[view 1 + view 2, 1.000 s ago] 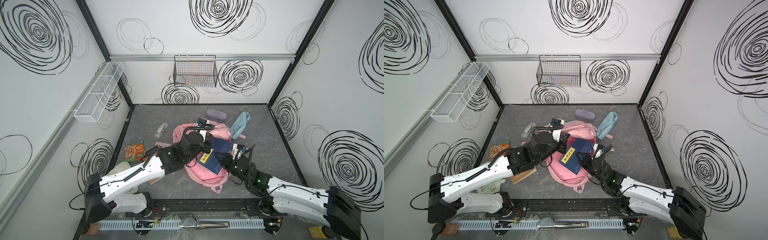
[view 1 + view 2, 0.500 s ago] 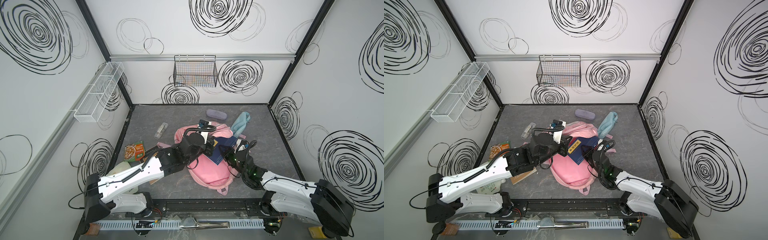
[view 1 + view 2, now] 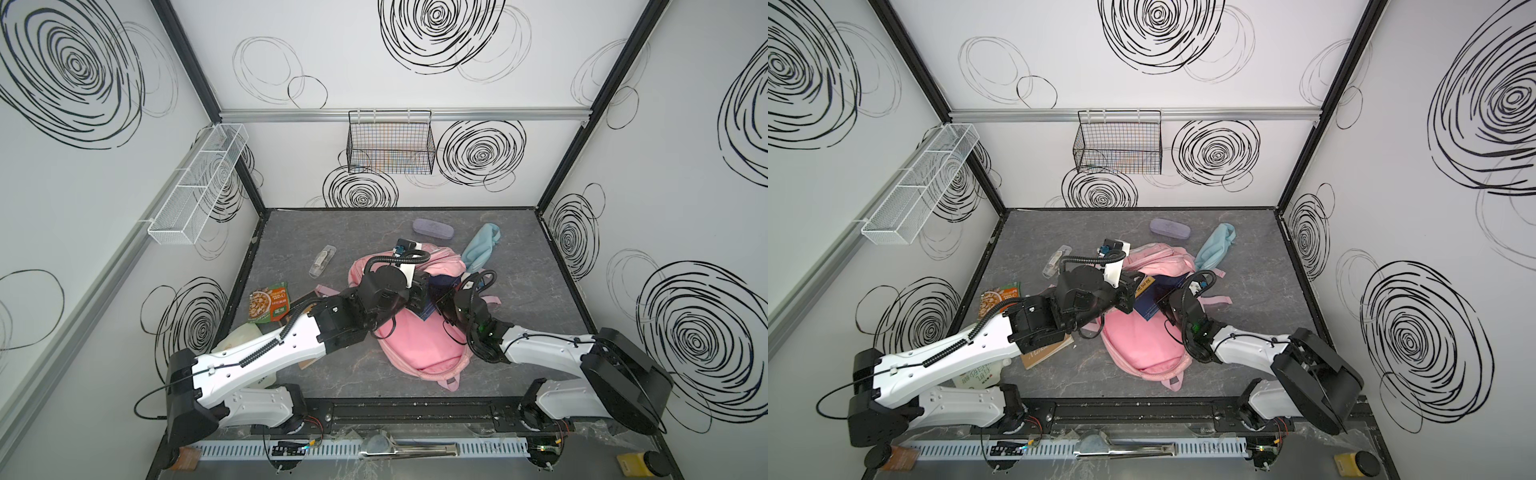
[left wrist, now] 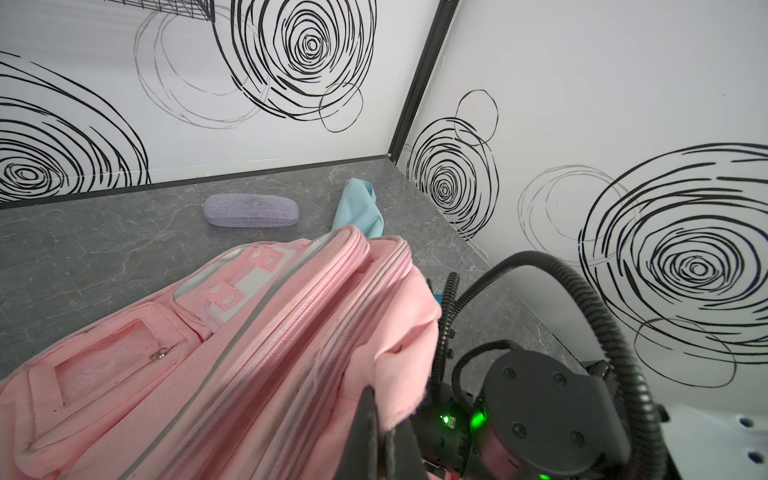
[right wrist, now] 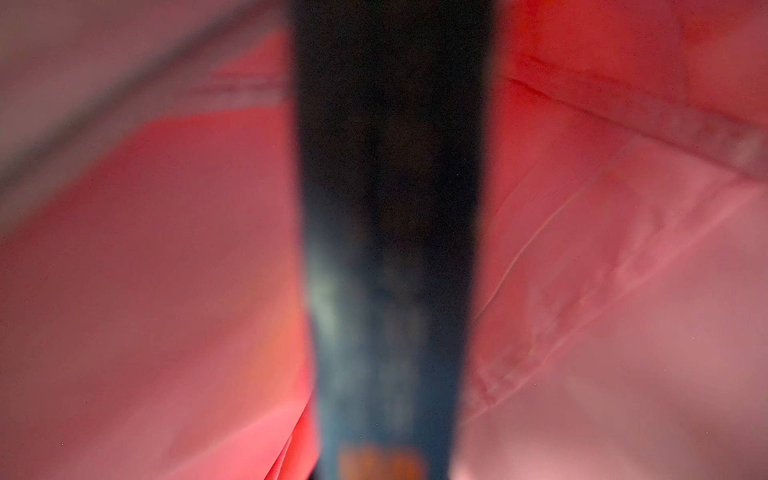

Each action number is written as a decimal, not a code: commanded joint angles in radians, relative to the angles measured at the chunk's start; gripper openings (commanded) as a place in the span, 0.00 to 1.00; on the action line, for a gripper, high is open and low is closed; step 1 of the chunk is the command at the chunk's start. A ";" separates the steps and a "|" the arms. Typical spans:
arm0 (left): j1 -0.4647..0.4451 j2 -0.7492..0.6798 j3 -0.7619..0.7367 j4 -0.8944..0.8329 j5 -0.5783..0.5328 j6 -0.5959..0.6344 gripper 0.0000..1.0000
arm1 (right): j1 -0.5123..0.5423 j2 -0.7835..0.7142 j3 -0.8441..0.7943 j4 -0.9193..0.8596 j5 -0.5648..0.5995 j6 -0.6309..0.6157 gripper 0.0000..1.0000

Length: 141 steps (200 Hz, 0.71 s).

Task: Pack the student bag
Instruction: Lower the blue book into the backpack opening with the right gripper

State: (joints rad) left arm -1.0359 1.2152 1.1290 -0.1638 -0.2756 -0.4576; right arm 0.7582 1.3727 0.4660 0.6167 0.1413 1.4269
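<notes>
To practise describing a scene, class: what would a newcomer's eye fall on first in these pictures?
The large pink fabric backpack lies at the scene's centre. The right tool holds a dark blue rectangular book partly inside its opening, while the left tool pinches the pink fabric at the rim. Behind lie a lilac oblong case and a light-blue fabric pouch.

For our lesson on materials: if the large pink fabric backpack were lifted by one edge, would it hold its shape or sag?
Probably sag: the pink fabric backpack lies slumped, and its cloth bunches where the left gripper pinches its rim. Pushed, it should slide, not roll, lying broad on the grey table. The dark blue book partly inside may add weight.
</notes>
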 commanded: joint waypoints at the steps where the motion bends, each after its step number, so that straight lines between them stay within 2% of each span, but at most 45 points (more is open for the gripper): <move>1: -0.007 -0.042 0.041 0.163 0.033 -0.029 0.00 | -0.020 0.050 0.037 0.074 0.007 0.023 0.11; 27: -0.006 -0.041 0.040 0.167 0.045 -0.041 0.00 | -0.026 0.124 0.055 0.115 0.000 0.032 0.12; 52: -0.005 -0.041 0.040 0.168 0.049 -0.043 0.00 | -0.025 0.187 0.098 0.132 -0.007 0.011 0.17; 69: 0.000 -0.042 0.036 0.173 0.042 -0.041 0.00 | -0.033 0.222 0.135 0.133 -0.026 -0.029 0.30; 88: 0.017 -0.042 0.028 0.175 0.041 -0.042 0.00 | -0.056 0.248 0.172 0.122 -0.093 -0.086 0.58; 98: 0.029 -0.041 0.021 0.175 0.041 -0.045 0.00 | -0.068 0.250 0.180 0.084 -0.127 -0.103 0.67; 141: 0.077 -0.048 -0.026 0.199 0.061 -0.063 0.00 | -0.099 0.140 0.090 -0.003 -0.185 -0.137 0.78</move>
State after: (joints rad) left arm -0.9787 1.2152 1.1141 -0.1291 -0.2352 -0.4908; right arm 0.6716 1.5982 0.5976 0.6617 -0.0051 1.3384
